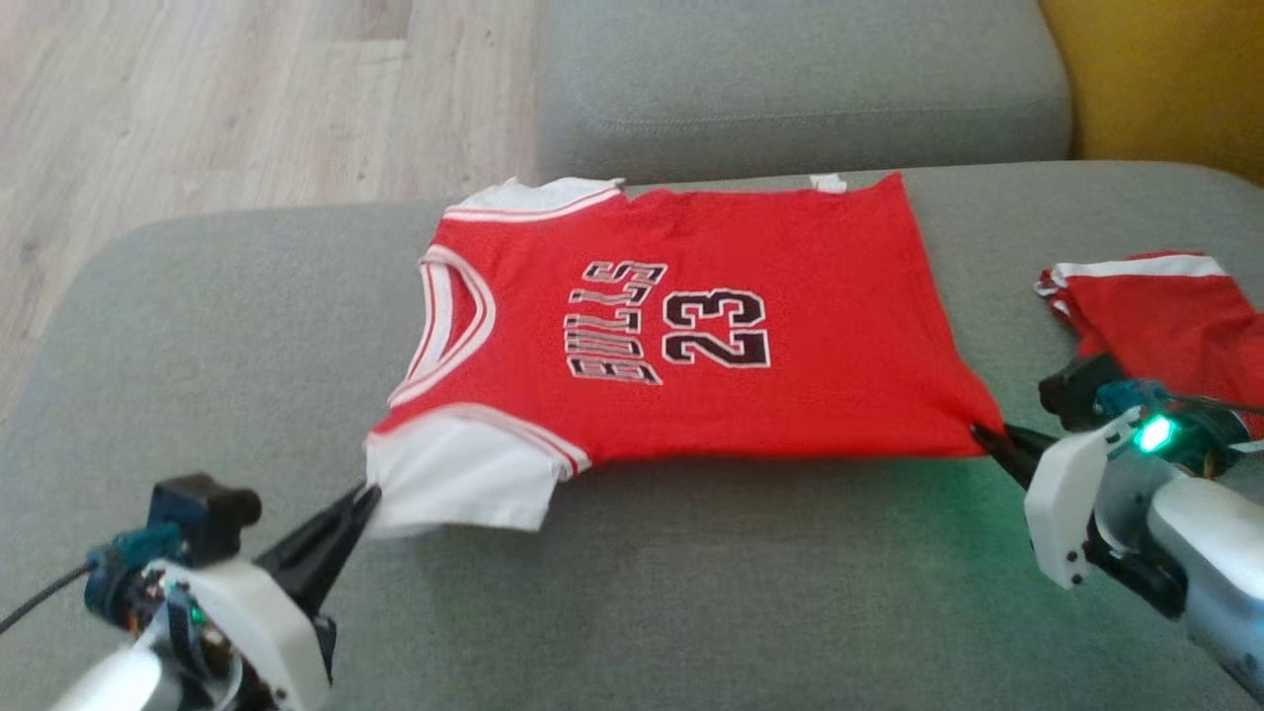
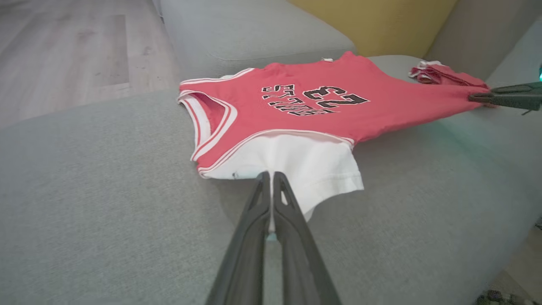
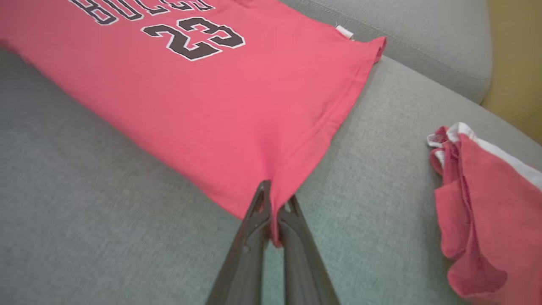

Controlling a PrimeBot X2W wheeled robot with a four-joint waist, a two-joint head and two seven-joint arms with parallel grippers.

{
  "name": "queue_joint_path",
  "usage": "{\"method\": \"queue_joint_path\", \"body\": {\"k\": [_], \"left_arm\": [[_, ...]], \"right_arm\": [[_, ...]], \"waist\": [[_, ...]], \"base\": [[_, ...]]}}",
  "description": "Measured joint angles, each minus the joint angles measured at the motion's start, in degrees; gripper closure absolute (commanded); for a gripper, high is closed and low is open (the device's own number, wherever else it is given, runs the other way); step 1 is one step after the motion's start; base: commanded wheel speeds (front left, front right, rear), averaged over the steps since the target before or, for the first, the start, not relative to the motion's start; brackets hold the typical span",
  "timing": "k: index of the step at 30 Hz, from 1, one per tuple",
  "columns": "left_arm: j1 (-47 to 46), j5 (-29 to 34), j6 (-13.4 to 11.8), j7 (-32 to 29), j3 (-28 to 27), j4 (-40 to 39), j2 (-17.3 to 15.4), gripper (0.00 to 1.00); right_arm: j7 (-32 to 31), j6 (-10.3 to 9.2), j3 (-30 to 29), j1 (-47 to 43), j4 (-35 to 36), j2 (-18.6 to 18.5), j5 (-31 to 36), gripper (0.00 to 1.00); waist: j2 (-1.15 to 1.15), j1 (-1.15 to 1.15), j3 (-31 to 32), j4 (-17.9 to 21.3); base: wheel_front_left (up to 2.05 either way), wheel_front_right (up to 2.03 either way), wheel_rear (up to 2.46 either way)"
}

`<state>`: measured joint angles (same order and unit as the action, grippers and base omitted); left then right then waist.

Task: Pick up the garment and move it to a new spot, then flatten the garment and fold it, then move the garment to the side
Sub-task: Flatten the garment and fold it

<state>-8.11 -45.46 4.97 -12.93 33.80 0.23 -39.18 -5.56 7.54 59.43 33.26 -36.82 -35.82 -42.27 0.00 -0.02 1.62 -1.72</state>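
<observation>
Flattening the jersey (image 1: pixel 691 326) on the sofa (image 1: pixel 691 592).
Left gripper (image 1: pixel 370 491) pinches its white sleeve (image 1: pixel 464 484), right gripper (image 1: pixel 980 432) its hem corner (image 1: pixel 963 415); folding probably comes next.

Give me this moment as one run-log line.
stage: flattening | left claw: shut on white sleeve of red Bulls jersey | right claw: shut on jersey's hem corner | jersey: spread on grey sofa cushion
</observation>
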Motion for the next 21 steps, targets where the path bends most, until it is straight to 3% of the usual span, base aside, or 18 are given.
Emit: {"method": "queue_joint_path", "body": {"k": [7,14,21], "left_arm": [[2.5,-2.3,-1.5,-2.6,-0.2,-5.9,-1.8,1.00],[0.8,-1.9,-2.0,-3.4,0.2,-5.7,-1.4,1.00],[-7.4,-0.4,-1.9,-4.6,0.2,-1.1,0.5,1.00]], "right_arm": [[-2.6,0.00,1.8,0.2,5.7,-4.2,-3.8,1.00],[-3.6,0.00,2.0,0.5,6.7,-4.6,-4.5,1.00],[-3.6,0.00,1.5,5.9,6.5,-4.5,-4.6,1.00]], "waist": [[0.00,0.02,-0.1,0.7],[0.00,0.01,-1.7,0.7],[0.00,0.02,-4.9,0.6]], "base": [[0.00,0.00,0.00],[0.00,0.00,0.00],[0.00,0.00,0.00]]}}
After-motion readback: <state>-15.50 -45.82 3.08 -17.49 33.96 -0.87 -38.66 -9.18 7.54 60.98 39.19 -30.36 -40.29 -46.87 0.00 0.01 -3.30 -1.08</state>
